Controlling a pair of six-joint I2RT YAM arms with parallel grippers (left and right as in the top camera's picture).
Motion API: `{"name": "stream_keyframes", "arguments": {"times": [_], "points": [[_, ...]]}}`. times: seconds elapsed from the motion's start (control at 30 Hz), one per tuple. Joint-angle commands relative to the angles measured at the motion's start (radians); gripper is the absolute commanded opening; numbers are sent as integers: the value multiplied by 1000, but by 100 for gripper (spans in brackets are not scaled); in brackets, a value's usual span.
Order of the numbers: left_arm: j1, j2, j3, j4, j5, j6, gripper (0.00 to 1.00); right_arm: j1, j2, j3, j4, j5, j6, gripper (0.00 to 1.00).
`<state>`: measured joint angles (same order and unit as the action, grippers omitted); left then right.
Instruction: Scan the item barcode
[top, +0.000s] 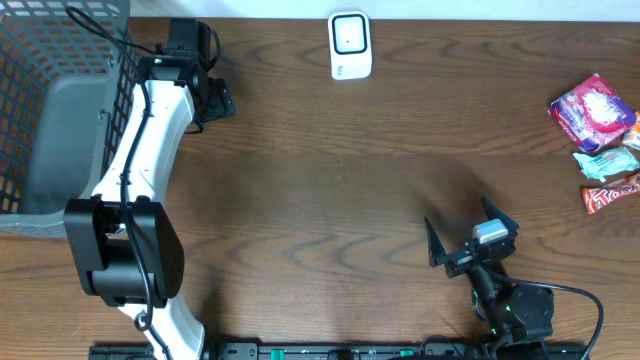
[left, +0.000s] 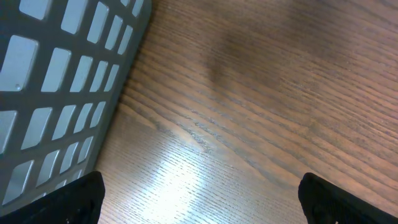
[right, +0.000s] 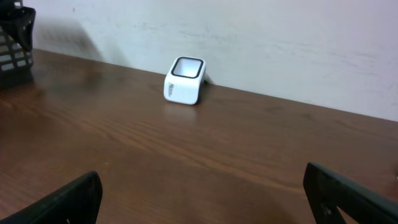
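Observation:
The white barcode scanner stands at the table's far edge, its dark window facing up; the right wrist view shows the scanner against the wall. Four wrapped snack items lie at the right edge: a pink-purple packet, an orange packet partly out of view, a pale blue packet and a red bar. My right gripper is open and empty at the front right, well short of them; in its own view the right gripper points toward the scanner. My left gripper is open and empty beside the basket, and its own view shows the left gripper over bare wood.
A grey mesh basket fills the far left; its wall is close on the left of my left gripper. A corner of the basket shows far left in the right wrist view. A white wall runs behind the table.

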<state>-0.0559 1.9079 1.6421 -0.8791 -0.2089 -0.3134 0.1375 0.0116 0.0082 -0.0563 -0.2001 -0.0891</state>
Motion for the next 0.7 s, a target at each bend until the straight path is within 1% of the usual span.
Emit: {"name": "stream_keyframes", "arguments": {"times": [0.0, 0.17, 0.37, 0.5, 0.67], "points": [[0, -5, -6, -3, -9, 2, 99, -7, -7, -3, -7, 14, -13, 99], [0, -5, -6, -2, -9, 2, 99, -34, -7, -3, -8, 39, -5, 99], [0, -5, -6, -3, -9, 2, 99, -61, -7, -2, -23, 168, 112, 99], [0, -5, -6, -2, -9, 2, 99, -66, -7, -2, -24, 197, 83, 99], [0, -5, -6, -3, -9, 2, 99, -117, -7, -2, -24, 198, 92, 99]]}}
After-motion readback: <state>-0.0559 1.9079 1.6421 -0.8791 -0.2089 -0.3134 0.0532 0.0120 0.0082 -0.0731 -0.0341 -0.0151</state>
